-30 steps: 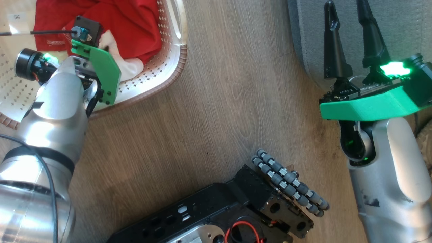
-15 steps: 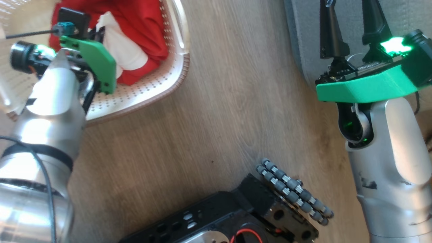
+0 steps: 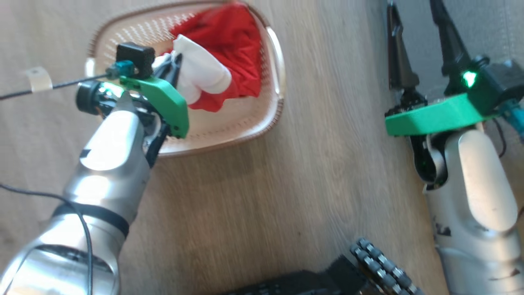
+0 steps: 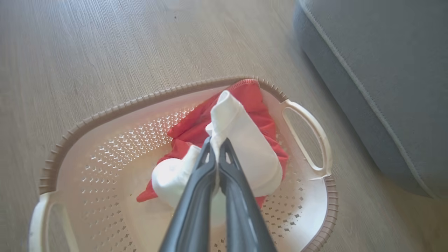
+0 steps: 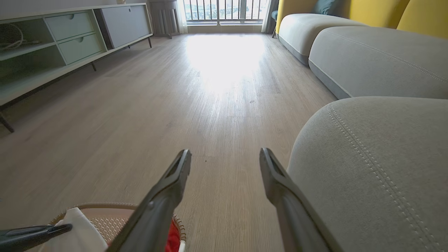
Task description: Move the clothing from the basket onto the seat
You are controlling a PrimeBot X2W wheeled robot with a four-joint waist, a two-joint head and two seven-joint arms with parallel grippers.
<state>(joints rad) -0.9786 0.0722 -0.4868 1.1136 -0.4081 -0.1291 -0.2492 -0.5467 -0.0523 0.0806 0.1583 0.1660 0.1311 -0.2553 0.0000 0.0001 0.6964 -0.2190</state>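
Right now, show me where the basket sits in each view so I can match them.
Head view: basket at top centre.
Left wrist view: basket across the lower half.
Right wrist view: basket at the bottom left, cut by the edge.
Shared landmark: the clothing, by its white fold.

The head view is motion-blurred, and its top edge cuts the right gripper (image 3: 412, 10) at the tips. The left gripper (image 4: 217, 143) hides some clothing (image 4: 255, 157).
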